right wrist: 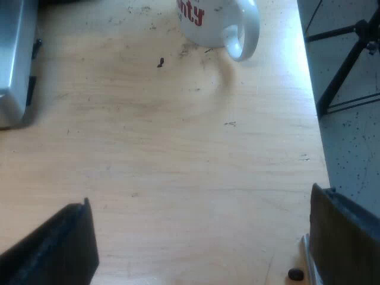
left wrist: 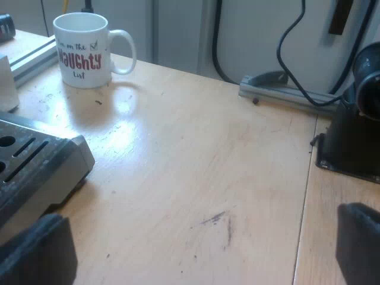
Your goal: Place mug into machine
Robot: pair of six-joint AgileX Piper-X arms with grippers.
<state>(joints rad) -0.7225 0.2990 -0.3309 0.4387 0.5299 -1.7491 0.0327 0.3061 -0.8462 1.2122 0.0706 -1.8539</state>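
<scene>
A white mug (left wrist: 83,50) with red and black lettering stands upright on the wooden table, its handle turned away from the espresso machine's drip tray (left wrist: 35,169). My left gripper (left wrist: 202,255) is open and low over the bare wood, well short of the mug, with one finger beside the tray's corner. In the right wrist view the mug (right wrist: 219,24) sits beyond my right gripper (right wrist: 202,249), handle toward the table's edge. That gripper is open too, fingers wide apart above the wood, with nothing between them.
The machine's metal side (right wrist: 15,65) stands beside the open wood. A black arm base (left wrist: 353,136) and a grey rail (left wrist: 285,92) lie at the table's edge. Dark tripod legs (right wrist: 347,65) stand on the floor past the edge. A small dark crumb (right wrist: 160,62) lies near the mug.
</scene>
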